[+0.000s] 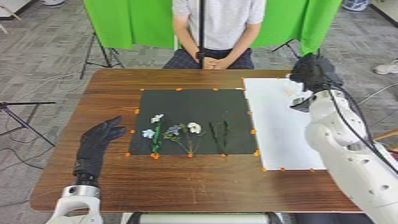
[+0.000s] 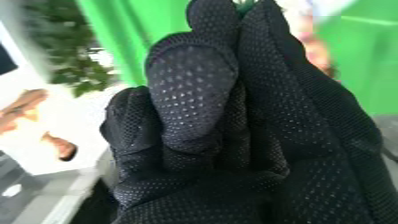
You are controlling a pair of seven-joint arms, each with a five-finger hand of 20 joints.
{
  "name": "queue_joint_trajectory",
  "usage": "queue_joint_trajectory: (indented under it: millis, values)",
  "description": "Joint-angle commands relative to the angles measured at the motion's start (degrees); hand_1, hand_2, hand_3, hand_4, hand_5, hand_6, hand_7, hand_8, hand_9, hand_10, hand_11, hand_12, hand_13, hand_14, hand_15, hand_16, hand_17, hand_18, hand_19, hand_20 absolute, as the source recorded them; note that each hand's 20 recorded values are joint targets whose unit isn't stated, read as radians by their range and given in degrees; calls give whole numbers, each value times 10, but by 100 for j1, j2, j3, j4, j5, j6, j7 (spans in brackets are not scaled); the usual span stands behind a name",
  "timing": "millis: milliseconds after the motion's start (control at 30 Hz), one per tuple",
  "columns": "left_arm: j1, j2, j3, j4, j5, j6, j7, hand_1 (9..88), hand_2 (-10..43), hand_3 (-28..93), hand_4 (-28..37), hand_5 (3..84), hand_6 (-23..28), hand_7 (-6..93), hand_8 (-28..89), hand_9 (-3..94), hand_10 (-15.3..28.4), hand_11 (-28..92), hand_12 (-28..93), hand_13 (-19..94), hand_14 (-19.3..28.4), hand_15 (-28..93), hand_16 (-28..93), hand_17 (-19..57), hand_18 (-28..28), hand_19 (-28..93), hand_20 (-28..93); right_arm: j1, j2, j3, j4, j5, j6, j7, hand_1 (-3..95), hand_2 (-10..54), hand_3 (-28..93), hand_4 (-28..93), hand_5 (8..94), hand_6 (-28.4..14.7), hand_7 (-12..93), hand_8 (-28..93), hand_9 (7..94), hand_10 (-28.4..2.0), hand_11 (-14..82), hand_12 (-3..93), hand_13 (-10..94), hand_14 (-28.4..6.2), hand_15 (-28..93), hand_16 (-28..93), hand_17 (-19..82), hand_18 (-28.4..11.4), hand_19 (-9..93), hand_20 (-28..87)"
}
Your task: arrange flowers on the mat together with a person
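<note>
Head view shows the right hand (image 1: 314,72) at the far end of the white sheet (image 1: 289,135), with a pale bloom (image 1: 291,89) close beside it. The right wrist view has a bit of green stem (image 2: 243,4) caught between the tips of its fingers (image 2: 210,15), so they are grasping, though how much of the flower hangs from that pinch cannot be told. Nor is it certain that bloom and stem are one piece. The left hand (image 1: 93,142) waits over the worktop (image 1: 115,185), beside the black mat (image 1: 191,100), its fingers released and loosely extended. On the mat's nearer part lie a white flower (image 1: 157,118) and a pale blue one (image 1: 148,133) by a thick green stalk, a mauve flower (image 1: 173,129) beside another white bloom (image 1: 195,128), and a dark sprig (image 1: 218,136) to the right. The step in hand looks like picking up or carrying the next flower. The move after it probably calls for swinging over to the black mat, lowering the stem alongside the others and loosening the pinch gently, since a trailing stalk could nudge those already laid.
</note>
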Motion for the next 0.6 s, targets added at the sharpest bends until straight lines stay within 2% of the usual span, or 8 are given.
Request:
queue_joint_trajectory:
  millis: [33,600]
  values:
    - [20,-12,6,34,21,-39,-42,237,78,654,-272,497,37,154,-67,517,156,233,140,400,183,223,-17,91,113,96,166,192,-247,-893,-487,154,-411,-543,632,-95,557,-219,817,29,215,50,914,-85,74,413,914,-12,489,308,557,-147,922,336]
    - [41,-28,24,29,15,-34,-44,237,78,655,-271,496,36,153,-68,518,156,233,140,400,184,225,-17,90,113,96,165,610,-263,-2127,-227,5,-1028,-860,628,-95,553,-210,812,32,222,47,907,-88,71,413,912,-12,487,311,553,-146,924,332]
